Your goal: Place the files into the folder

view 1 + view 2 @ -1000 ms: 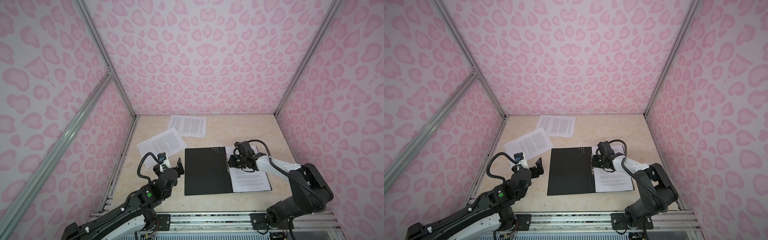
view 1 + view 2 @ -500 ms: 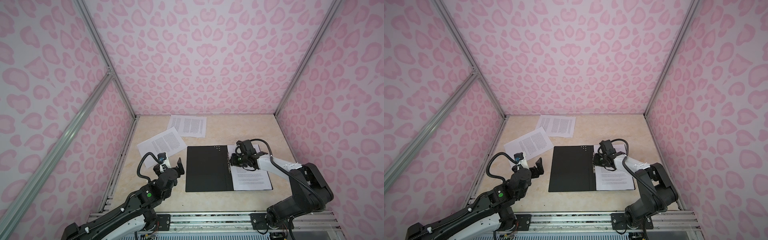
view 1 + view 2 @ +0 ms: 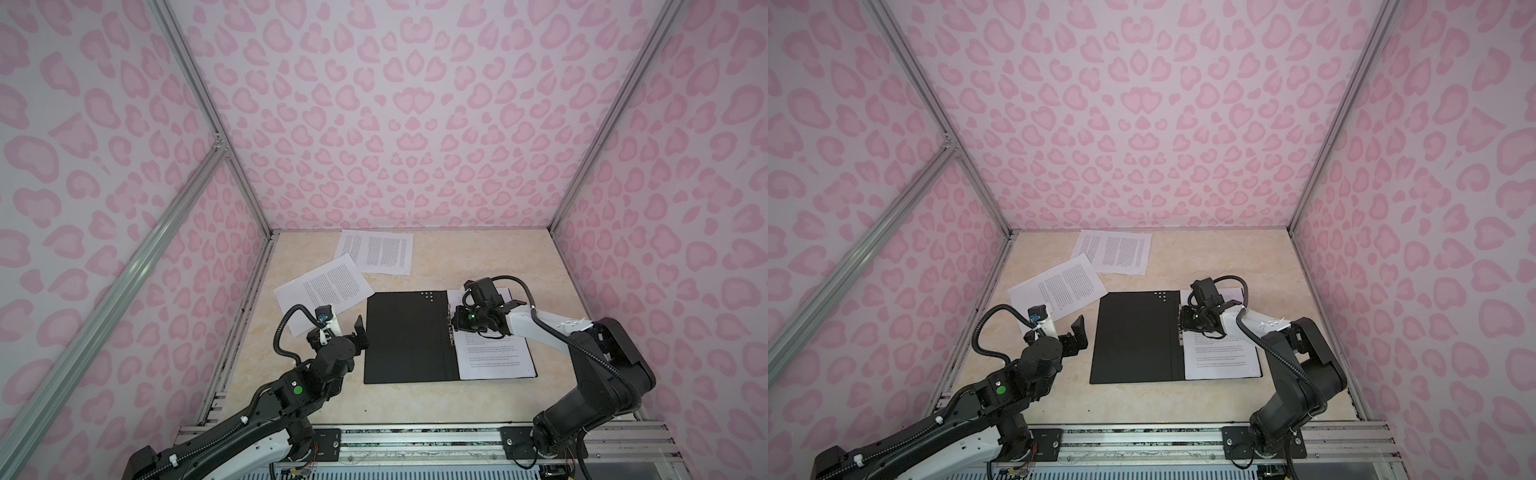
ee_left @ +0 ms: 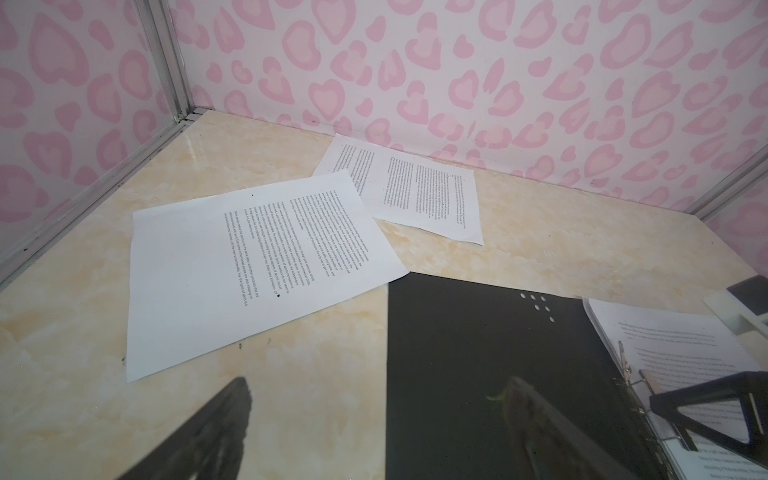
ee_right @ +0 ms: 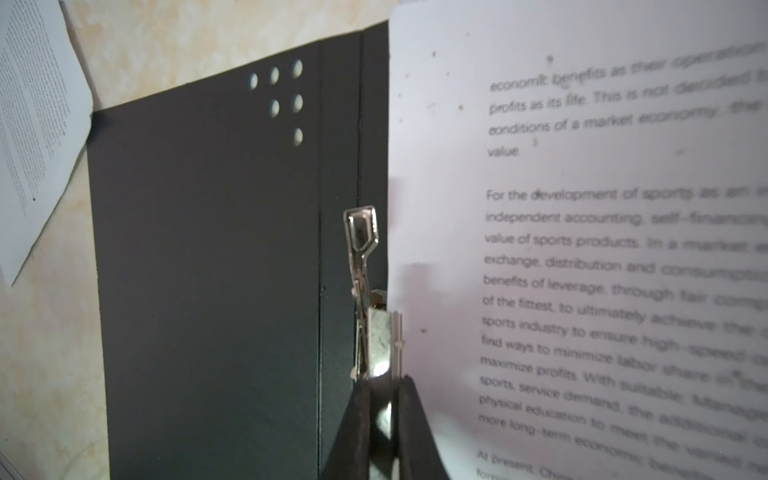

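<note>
Beige marbled tabletop (image 3: 478, 257), pink heart-print walls (image 3: 395, 124), left pincer (image 4: 378, 386) wide, empty, right pincer (image 5: 384, 386) clamping metal clip (image 5: 361, 237)

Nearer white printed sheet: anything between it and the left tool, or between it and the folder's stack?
Nothing visible separates the open left tool from the nearer white printed sheet. Toward the paper stack in the black folder, the right tool, shut on the metal spine clip, sits over its spine edge.

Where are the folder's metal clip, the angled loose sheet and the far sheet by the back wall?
metal clip (image 5: 360, 232): right wrist view, on its looped lever end.
angled sheet (image 3: 331, 289): in a top view, on its printed text.
far sheet (image 3: 379, 252): in a top view, on its printed middle.
</note>
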Robot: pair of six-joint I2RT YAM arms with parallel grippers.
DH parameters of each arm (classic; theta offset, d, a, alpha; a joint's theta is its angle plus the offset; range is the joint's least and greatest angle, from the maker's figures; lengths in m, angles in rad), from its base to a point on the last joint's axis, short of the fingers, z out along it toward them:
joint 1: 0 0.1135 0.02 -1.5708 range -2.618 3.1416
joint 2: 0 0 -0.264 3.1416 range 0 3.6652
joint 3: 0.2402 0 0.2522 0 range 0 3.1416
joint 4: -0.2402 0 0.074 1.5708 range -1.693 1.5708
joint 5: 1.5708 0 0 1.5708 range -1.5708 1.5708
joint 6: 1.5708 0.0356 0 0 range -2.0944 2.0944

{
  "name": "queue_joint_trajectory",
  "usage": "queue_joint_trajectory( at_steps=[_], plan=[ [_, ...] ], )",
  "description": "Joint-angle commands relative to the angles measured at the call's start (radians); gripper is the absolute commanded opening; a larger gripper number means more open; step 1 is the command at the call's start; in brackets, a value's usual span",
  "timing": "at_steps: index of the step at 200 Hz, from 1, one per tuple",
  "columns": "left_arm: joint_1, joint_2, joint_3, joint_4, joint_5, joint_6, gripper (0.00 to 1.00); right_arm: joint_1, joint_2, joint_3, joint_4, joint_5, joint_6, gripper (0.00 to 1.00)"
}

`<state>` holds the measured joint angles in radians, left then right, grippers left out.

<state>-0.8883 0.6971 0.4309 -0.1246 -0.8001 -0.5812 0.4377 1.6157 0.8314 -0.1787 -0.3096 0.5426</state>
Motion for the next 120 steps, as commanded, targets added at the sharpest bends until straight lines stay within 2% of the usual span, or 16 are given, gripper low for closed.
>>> queue_joint_trajectory(
  at_steps=[1,120],
  plan=[
    [0.002,0.001,0.013,0.019,-0.005,0.001,0.96,0.021,0.02,0.013,0.041,-0.02,0.011,0.11],
    [0.002,-0.001,0.014,0.022,-0.005,0.003,0.96,0.136,0.067,-0.021,0.209,-0.002,0.174,0.11]
  ],
)
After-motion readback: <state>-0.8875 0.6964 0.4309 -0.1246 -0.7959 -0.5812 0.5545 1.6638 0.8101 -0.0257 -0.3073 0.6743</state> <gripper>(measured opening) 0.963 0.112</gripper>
